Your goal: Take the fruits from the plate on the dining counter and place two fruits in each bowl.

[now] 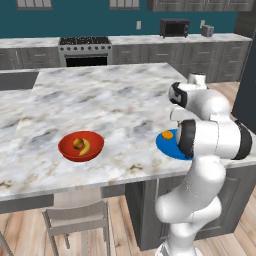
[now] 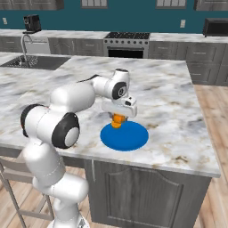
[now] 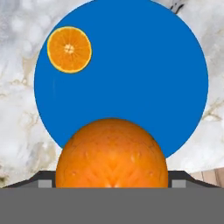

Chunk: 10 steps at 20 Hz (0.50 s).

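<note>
- Gripping a round orange (image 3: 111, 153), the tool (image 2: 118, 121) is closed on it above the blue plate (image 2: 129, 138).
- Orange slice (image 3: 69, 49) lies on the plate.
- Red bowl (image 1: 67, 149) holds a banana (image 1: 85, 146).

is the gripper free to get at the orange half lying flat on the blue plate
Probably not yet: the gripper has a whole round orange between its fingers. Otherwise the orange half lies uncovered on the flat blue plate.

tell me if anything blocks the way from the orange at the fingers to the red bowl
Nothing visible does. The orange sits between the fingers over the blue plate, and the stretch of marble counter between there and the red bowl is bare. The bowl already holds a banana and a small brownish fruit.
</note>
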Available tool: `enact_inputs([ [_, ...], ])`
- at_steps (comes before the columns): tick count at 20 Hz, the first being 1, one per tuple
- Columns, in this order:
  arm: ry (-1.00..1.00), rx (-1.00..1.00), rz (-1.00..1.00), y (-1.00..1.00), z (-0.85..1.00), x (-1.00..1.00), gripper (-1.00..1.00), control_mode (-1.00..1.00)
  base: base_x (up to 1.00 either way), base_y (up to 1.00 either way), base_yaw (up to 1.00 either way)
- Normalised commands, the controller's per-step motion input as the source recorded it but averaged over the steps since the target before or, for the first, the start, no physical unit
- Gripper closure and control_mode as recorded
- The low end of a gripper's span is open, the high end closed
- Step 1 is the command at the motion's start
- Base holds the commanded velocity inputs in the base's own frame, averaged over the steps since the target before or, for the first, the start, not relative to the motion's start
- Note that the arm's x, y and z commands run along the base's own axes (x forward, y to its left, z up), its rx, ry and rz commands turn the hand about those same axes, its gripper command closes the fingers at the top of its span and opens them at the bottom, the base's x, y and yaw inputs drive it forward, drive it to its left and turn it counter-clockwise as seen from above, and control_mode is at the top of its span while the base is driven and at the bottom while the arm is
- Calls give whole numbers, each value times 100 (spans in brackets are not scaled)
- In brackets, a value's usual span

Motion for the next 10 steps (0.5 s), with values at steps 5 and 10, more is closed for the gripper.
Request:
enact_inputs([
  [5,-2,0,0,61,53,-37,100,-100,0,0,0],
  [10,-1,0,4,35,25,-72,100,-100,0,0,0],
])
